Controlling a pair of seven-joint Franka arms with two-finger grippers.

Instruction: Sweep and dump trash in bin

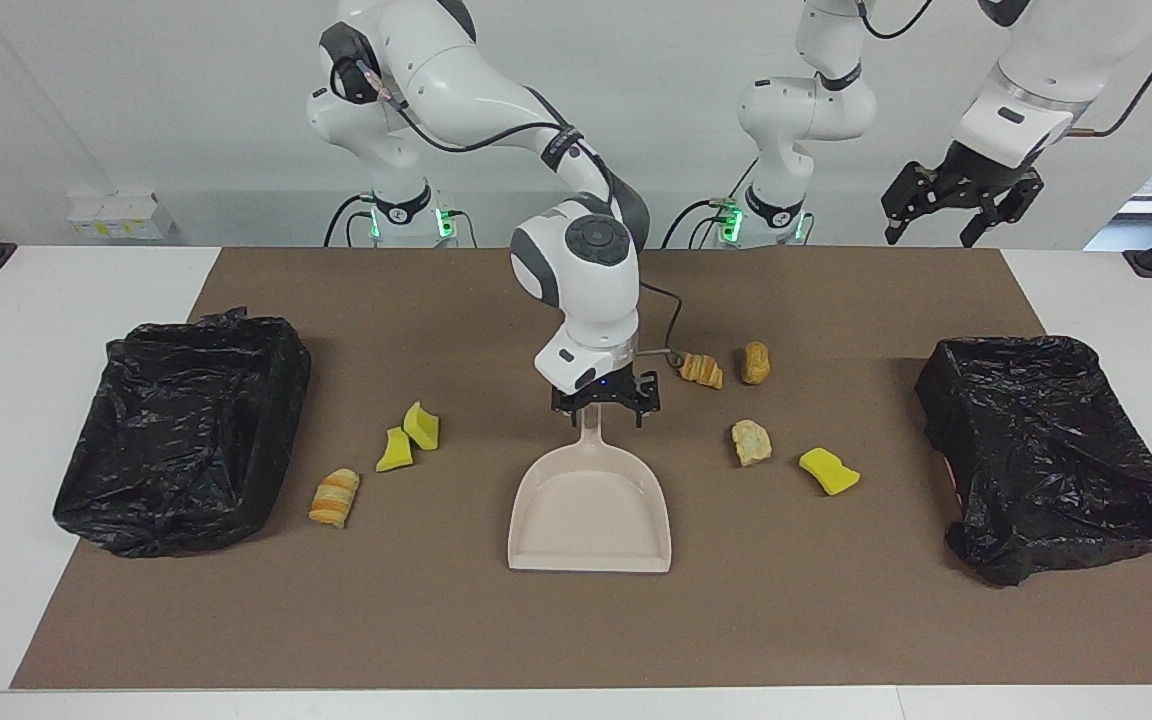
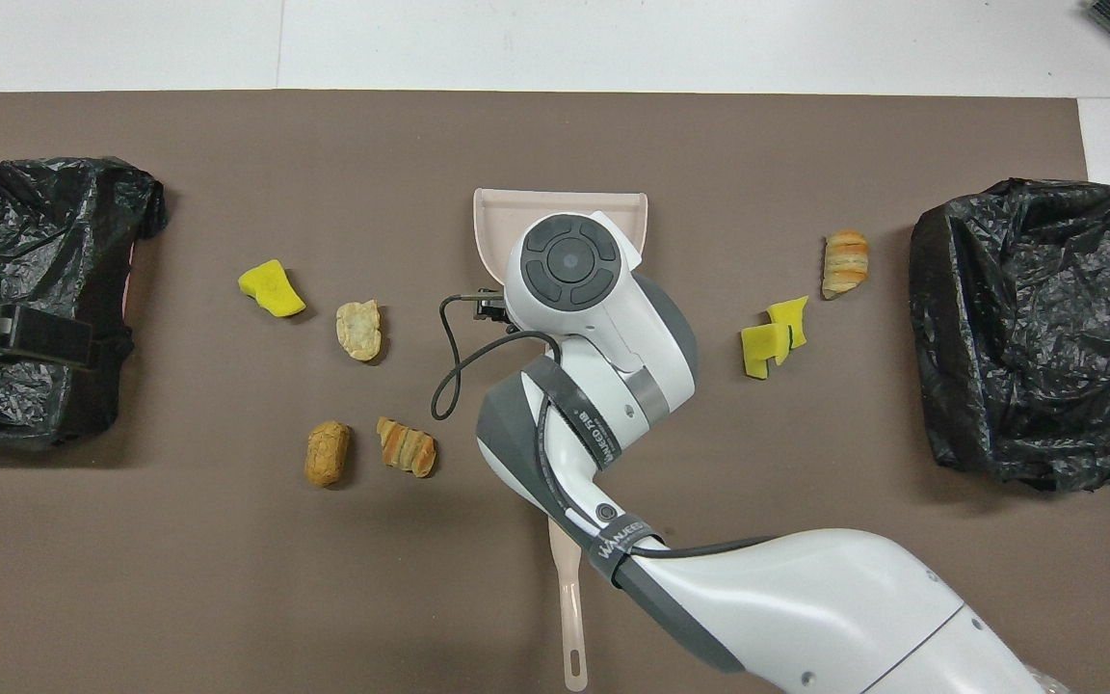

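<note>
The right hand (image 1: 604, 408) hangs spread over the handle of the beige dustpan (image 1: 590, 508), which lies flat on the brown mat (image 1: 576, 630) in the middle of the bench. The left hand (image 1: 956, 210) waits spread, raised over the left arm's end of the bench. The trash lies loose on the mat: two yellow sponge bits (image 1: 409, 437) and a bread piece (image 1: 335, 497) near one black-lined bin (image 1: 181, 430), and three bread pieces (image 1: 726, 390) and a yellow sponge (image 1: 828, 471) toward the other bin (image 1: 1051, 455).
</note>
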